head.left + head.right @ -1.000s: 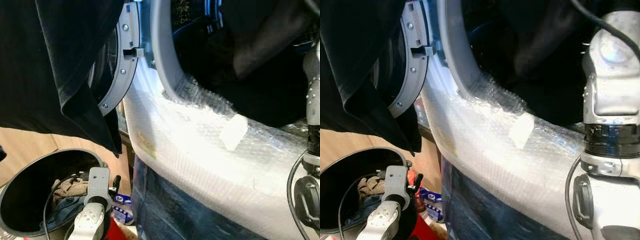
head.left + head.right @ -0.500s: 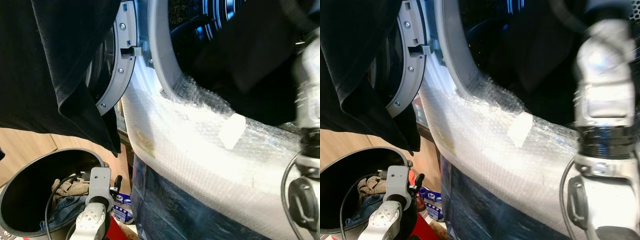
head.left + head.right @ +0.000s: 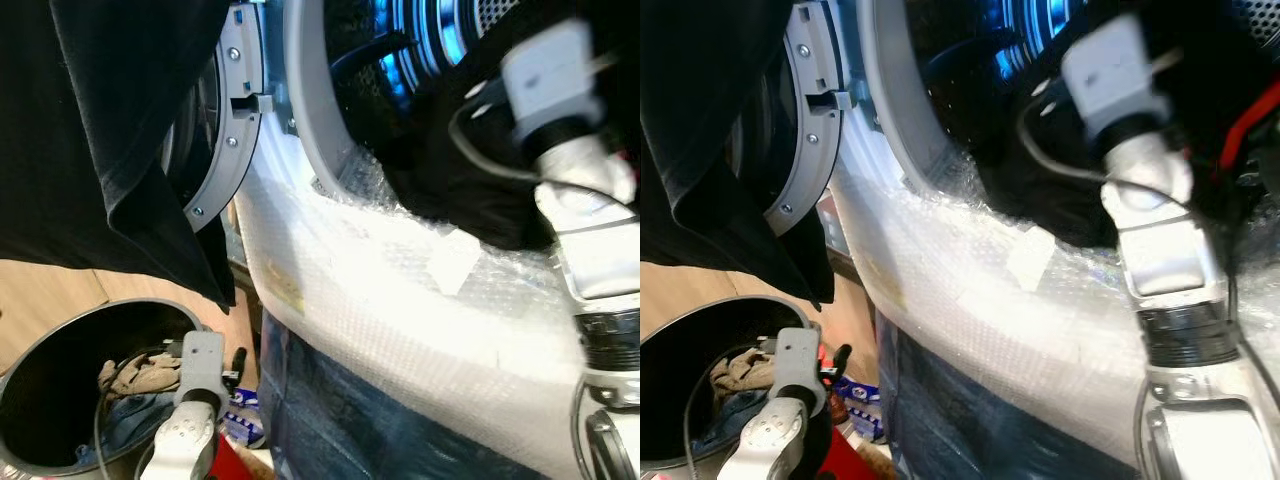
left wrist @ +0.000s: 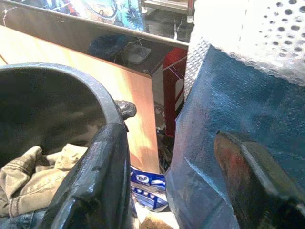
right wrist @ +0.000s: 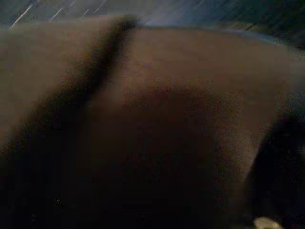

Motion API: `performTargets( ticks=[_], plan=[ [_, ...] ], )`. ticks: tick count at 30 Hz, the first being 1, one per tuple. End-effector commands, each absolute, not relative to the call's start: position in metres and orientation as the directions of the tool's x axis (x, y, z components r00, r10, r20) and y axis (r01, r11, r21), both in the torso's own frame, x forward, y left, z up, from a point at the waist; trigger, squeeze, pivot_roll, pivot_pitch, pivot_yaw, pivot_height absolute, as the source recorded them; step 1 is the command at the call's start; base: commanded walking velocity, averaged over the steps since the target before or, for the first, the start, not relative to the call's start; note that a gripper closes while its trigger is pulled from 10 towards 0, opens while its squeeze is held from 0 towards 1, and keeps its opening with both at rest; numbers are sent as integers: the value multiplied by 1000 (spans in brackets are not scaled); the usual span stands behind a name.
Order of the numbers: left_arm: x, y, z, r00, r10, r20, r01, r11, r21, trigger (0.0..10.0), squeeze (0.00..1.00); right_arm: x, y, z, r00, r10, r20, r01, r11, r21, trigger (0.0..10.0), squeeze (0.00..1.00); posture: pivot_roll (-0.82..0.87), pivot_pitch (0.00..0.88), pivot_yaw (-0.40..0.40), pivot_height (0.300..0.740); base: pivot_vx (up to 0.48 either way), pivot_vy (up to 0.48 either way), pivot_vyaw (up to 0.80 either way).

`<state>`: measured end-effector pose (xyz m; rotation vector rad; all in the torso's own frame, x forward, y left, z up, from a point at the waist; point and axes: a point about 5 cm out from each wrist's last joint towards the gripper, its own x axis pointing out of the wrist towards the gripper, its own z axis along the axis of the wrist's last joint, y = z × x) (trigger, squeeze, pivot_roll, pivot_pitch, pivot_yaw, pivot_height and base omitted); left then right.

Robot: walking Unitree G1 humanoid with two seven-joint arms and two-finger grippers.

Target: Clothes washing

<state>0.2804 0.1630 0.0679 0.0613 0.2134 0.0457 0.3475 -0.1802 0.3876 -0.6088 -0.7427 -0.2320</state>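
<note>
- While the right arm (image 3: 1160,250) reaches up into the washing machine's opening (image 3: 420,60) at the upper right of the frame, its gripper is buried in dark clothing (image 3: 470,190); whether it is wide or narrow cannot be told.
- Black cloth (image 3: 110,130) hangs over the open door (image 3: 225,130) at upper left.
- At lower left, the left gripper (image 4: 171,181) hangs spread wide and empty beside the laundry bin (image 3: 60,340), which holds tan and blue clothes (image 3: 130,385).
- Bubble wrap (image 3: 400,300) covers the machine's front.
</note>
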Motion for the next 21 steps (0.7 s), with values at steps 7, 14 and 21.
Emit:
performTargets(
  ticks=[7, 14, 21],
  plan=[
    [279, 162, 64, 973, 49, -227, -37, 998, 57, 10000, 0, 320, -176, 424, 529, 173, 831, 631, 575, -521, 10000, 0, -66, 7, -3, 740, 0, 0, 0],
    [280, 162, 64, 973, 43, -226, -31, 998, 59, 10000, 0, 348, -177, 405, 603, 259, 754, 636, 413, -651, 10000, 0, -67, 4, 2, 740, 0, 0, 0],
    [282, 163, 66, 974, 42, -220, -30, 998, 60, 10000, 0, 373, -160, 394, 666, 392, 634, 599, 225, -768, 10000, 0, -64, 1, 3, 740, 0, 0, 0]
  ],
)
